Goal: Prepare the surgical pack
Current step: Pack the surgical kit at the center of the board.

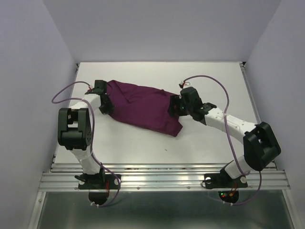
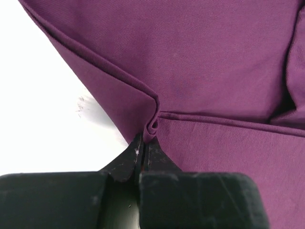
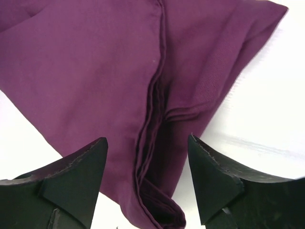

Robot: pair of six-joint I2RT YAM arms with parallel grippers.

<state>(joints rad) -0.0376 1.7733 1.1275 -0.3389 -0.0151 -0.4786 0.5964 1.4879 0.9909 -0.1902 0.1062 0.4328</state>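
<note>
Your left hand [image 2: 141, 142], at the left of the bench [image 1: 143, 145], has its two fingers pressed together on a small pleat of the deep-purple cloth wrap [image 1: 143, 107]. The pinch sits where a raised fold line meets flatter fabric, right at the cloth's edge, with bare white bench just to the left of it in the wrist view.

The wrap lies bunched and folded in a long shape across the middle of the bench. It slants from the far left, by your left hand, to a blunt corner nearer you on the right, and spans the gap between the two hands.

Your right hand [image 3: 147, 139] is over that right end with its fingers spread wide and nothing held between them. In its wrist view, several stacked fold edges run up the middle of the gap between the two fingers. Whether the fingertips touch the cloth cannot be told. A purple cable [image 1: 224, 102] loops off the right arm.
</note>
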